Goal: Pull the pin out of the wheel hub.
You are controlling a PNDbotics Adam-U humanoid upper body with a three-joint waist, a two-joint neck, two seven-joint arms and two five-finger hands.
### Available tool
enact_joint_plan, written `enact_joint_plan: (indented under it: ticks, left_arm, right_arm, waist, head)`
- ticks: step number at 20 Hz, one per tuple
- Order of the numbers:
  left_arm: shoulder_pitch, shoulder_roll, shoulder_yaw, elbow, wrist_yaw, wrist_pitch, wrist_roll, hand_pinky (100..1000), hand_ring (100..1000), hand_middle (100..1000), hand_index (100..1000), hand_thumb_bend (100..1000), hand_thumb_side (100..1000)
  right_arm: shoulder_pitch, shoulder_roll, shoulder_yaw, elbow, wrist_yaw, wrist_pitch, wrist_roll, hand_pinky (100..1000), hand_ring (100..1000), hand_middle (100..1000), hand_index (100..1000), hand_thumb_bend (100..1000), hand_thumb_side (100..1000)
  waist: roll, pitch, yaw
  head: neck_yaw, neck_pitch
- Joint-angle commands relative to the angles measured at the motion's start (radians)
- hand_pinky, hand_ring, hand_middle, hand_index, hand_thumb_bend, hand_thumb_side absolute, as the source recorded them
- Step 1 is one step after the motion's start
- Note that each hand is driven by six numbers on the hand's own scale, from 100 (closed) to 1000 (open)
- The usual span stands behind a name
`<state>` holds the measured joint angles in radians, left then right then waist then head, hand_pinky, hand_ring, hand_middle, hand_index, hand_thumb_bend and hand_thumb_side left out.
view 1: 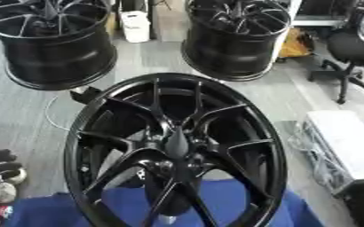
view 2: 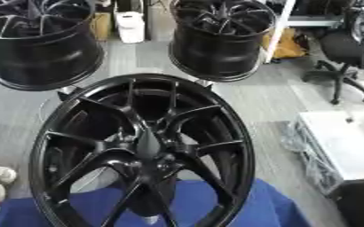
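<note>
A large black wheel (view 1: 175, 150) stood in the middle of the view on a blue cloth (view 1: 53, 212), its spokes meeting at the hub (view 1: 176, 146). A dark pointed pin (view 1: 176, 142) stuck up from the hub centre. The left hand (view 1: 0, 177) showed at the lower left edge, well apart from the wheel, holding nothing, fingers seemingly relaxed. The right hand was out of sight. Two more black wheels (view 1: 53, 42) stood behind, raised above the grey floor (view 1: 146, 57)

left hand (view 1: 0, 175): black finger segments, pale silver-grey rounded joints/tips, a bit of red low on it. No cables, screws or markings discernible.
</note>
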<state>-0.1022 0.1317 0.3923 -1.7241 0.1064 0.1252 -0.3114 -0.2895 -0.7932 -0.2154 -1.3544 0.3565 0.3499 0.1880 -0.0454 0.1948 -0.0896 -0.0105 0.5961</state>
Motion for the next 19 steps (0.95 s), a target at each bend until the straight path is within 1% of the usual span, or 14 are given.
enact_joint_plan:
  ticks: [1, 2, 4, 6, 7, 8, 10, 12, 13, 14, 16, 17, 19]
  left_arm:
    - [-0.012, 0.011, -0.001, -0.022, 0.006, -0.007, -0.002, 731, 649, 605, 687, 344, 786]
    - [-0.012, 0.01, -0.005, -0.022, 0.007, -0.008, -0.005, 731, 649, 605, 687, 344, 786]
    - [-0.01, 0.009, -0.014, -0.02, 0.007, -0.009, -0.014, 731, 649, 605, 687, 343, 787]
    - [-0.008, 0.007, -0.024, -0.017, 0.007, -0.009, -0.024, 731, 649, 605, 687, 342, 787]
    - [-0.006, 0.007, -0.028, -0.015, 0.007, -0.009, -0.029, 731, 649, 605, 687, 342, 787]
    - [-0.004, 0.006, -0.031, -0.014, 0.007, -0.009, -0.032, 731, 649, 605, 687, 342, 787]
    - [-0.001, 0.005, -0.035, -0.011, 0.006, -0.01, -0.037, 731, 649, 605, 687, 342, 787]
    - [0.0, 0.003, -0.035, -0.01, 0.006, -0.01, -0.038, 731, 649, 605, 687, 342, 787]
    - [0.001, 0.003, -0.035, -0.01, 0.007, -0.011, -0.039, 731, 650, 605, 687, 342, 787]
    - [0.001, 0.002, -0.035, -0.01, 0.007, -0.011, -0.039, 731, 649, 605, 687, 342, 787]
    - [0.001, 0.001, -0.034, -0.009, 0.008, -0.011, -0.038, 731, 649, 605, 687, 342, 787]
    - [0.001, 0.0, -0.034, -0.009, 0.008, -0.011, -0.038, 731, 649, 605, 687, 342, 787]
    - [0.001, -0.001, -0.034, -0.009, 0.008, -0.012, -0.038, 731, 649, 605, 687, 342, 786]
  right_arm:
    - [0.05, 0.053, -0.103, 0.081, 0.028, 0.054, -0.057, 737, 809, 886, 870, 100, 751]
    - [0.08, 0.083, -0.132, 0.11, 0.026, 0.072, -0.075, 749, 821, 898, 873, 100, 772]
    - [0.136, 0.139, -0.189, 0.166, 0.01, 0.107, -0.109, 785, 862, 934, 874, 100, 863]
    - [0.19, 0.182, -0.234, 0.221, -0.005, 0.138, -0.143, 793, 873, 947, 872, 100, 881]
    - [0.217, 0.192, -0.243, 0.246, -0.014, 0.139, -0.159, 794, 876, 950, 870, 100, 895]
    - [0.242, 0.201, -0.247, 0.256, -0.026, 0.132, -0.175, 794, 876, 950, 868, 100, 896]
    - [0.282, 0.219, -0.255, 0.239, -0.051, 0.106, -0.206, 787, 870, 945, 859, 100, 869]
    - [0.296, 0.24, -0.265, 0.204, -0.063, 0.072, -0.242, 768, 852, 927, 840, 100, 857]
    - [0.295, 0.252, -0.271, 0.182, -0.065, 0.055, -0.259, 756, 839, 910, 829, 100, 789]
    - [0.293, 0.266, -0.276, 0.155, -0.066, 0.037, -0.277, 742, 824, 894, 822, 100, 771]
    - [0.29, 0.297, -0.278, 0.098, -0.076, 0.001, -0.313, 703, 775, 832, 793, 100, 718]
    - [0.283, 0.311, -0.274, 0.07, -0.087, -0.017, -0.331, 675, 732, 791, 775, 100, 690]
    - [0.266, 0.343, -0.256, 0.015, -0.116, -0.05, -0.365, 629, 657, 725, 742, 100, 667]
  waist:
    - [0.004, -0.008, 0.009]
    - [0.006, -0.009, 0.018]
    - [0.008, -0.012, 0.034]
    - [0.008, -0.019, 0.051]
    - [0.008, -0.023, 0.058]
    - [0.008, -0.027, 0.063]
    - [0.009, -0.032, 0.07]
    - [0.01, -0.035, 0.073]
    - [0.011, -0.036, 0.073]
    - [0.012, -0.036, 0.073]
    - [0.014, -0.036, 0.074]
    - [0.014, -0.036, 0.073]
    - [0.016, -0.035, 0.074]
  head:
    - [-0.018, -0.012]
    - [-0.025, -0.009]
    - [-0.04, 0.0]
    - [-0.055, 0.008]
    - [-0.06, 0.012]
    - [-0.064, 0.016]
    - [-0.069, 0.022]
    - [-0.071, 0.024]
    - [-0.07, 0.025]
    - [-0.07, 0.025]
    - [-0.069, 0.027]
    - [-0.067, 0.028]
    - [-0.064, 0.029]
